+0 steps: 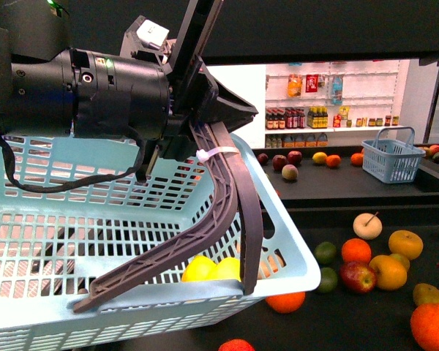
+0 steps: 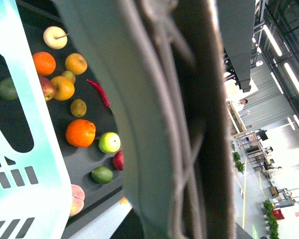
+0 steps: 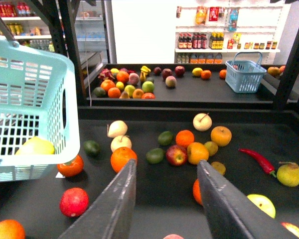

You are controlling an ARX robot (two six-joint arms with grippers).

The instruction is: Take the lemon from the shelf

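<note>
From the front, the left gripper [image 1: 168, 294] lays two fingers across the pale basket [image 1: 73, 219] holding two lemons [image 1: 201, 268], grip impossible to tell; the left wrist view shows one red chili [image 2: 99, 92] on the shelf [image 2: 79, 164]; the right wrist view shows the right gripper [image 3: 167, 164] released, bare shelf between its fingers.

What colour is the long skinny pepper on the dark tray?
The pepper is bright red. It shows best in the right wrist view.
</note>
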